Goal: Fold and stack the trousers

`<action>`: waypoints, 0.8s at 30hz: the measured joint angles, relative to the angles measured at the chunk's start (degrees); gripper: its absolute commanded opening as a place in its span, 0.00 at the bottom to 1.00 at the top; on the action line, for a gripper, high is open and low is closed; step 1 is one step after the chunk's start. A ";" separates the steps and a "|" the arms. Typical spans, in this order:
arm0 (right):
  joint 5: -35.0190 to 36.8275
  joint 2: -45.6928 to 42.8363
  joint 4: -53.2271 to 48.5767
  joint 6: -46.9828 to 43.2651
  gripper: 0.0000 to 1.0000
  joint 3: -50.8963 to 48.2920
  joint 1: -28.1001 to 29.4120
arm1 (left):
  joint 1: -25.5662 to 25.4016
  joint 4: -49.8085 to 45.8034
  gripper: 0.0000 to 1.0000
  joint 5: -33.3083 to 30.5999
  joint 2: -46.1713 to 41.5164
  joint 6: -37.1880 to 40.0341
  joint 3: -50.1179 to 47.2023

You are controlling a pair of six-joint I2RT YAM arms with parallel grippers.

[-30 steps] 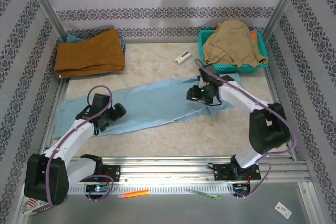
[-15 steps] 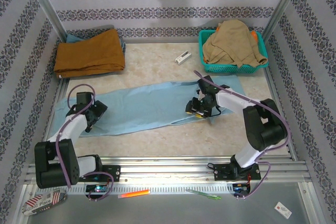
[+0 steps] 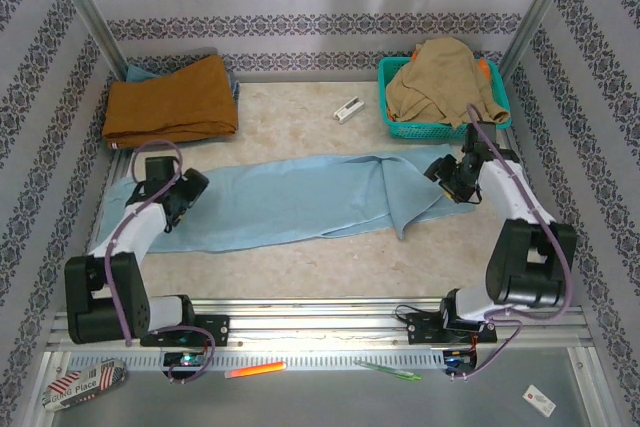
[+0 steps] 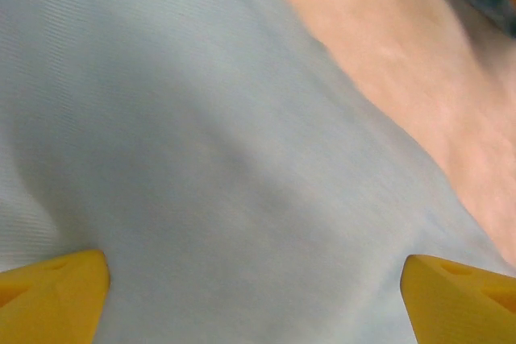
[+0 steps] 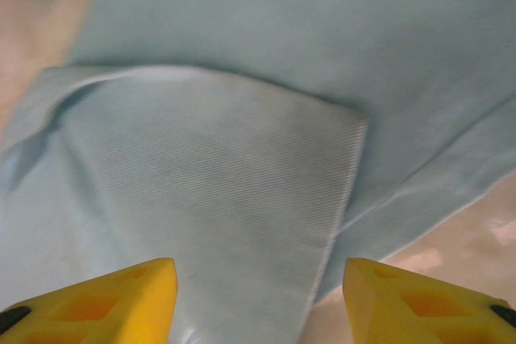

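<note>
The light blue trousers lie stretched flat across the table from left to right, with a loose fold raised near their right end. My left gripper sits low over their left end. In the left wrist view it is open wide, with smooth blue cloth under the yellow fingertips. My right gripper hovers at the right end. In the right wrist view it is open above a turned-over flap of the cloth, holding nothing.
A folded rust-orange garment lies at the back left. A teal basket holding a tan garment stands at the back right. A small white object rests behind the trousers. Bare tabletop runs along the front.
The right gripper has let go of the cloth, opened wider and moved right to the trousers' end, leaving a fold behind. The left gripper swung left to the left end.
</note>
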 measured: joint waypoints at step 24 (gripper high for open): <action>6.99 11.08 1.36 -2.67 0.00 3.45 -0.52 | -32.35 15.06 0.88 -5.20 4.50 -6.05 -9.22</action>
